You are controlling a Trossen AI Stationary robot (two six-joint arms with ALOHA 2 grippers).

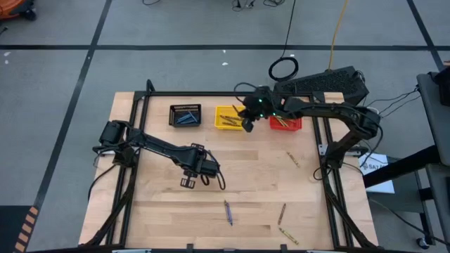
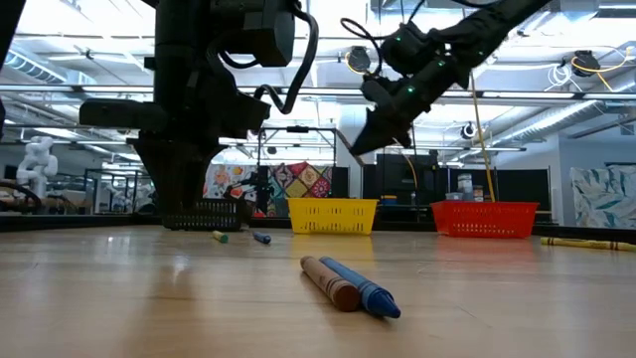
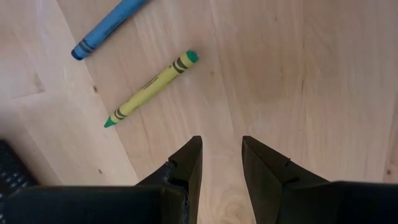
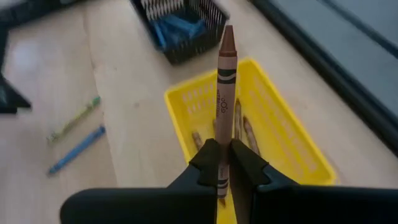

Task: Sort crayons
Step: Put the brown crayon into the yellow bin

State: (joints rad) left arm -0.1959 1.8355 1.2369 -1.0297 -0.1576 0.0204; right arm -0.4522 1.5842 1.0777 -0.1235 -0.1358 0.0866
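Note:
My right gripper (image 1: 247, 124) is shut on a brown crayon (image 4: 226, 68) over the yellow bin (image 1: 218, 124), which holds several brown crayons (image 4: 247, 134). The black bin (image 1: 173, 114) to its left holds blue crayons (image 4: 177, 28). My left gripper (image 3: 221, 155) is open and empty, pointing down just above the table at centre left (image 1: 187, 183). A yellow-green crayon (image 3: 149, 90) and a blue crayon (image 3: 109, 28) lie flat on the wood just ahead of it. A brown and a blue crayon (image 2: 348, 283) lie side by side near the front edge. My right gripper pinches the brown crayon between its two fingers, near the crayon's blunt rear end (image 4: 224, 134). The crayon lies along the fingers and sticks out ahead of them, tip first. It is lifted clear above the yellow bin (image 4: 280, 134).
The red bin (image 1: 295, 126) stands right of the yellow one. More loose crayons lie on the table at the right (image 1: 292, 159) and near the front edge (image 1: 281, 211) (image 1: 288, 235). A black frame rail (image 1: 232, 93) runs along the far edge behind the bins.

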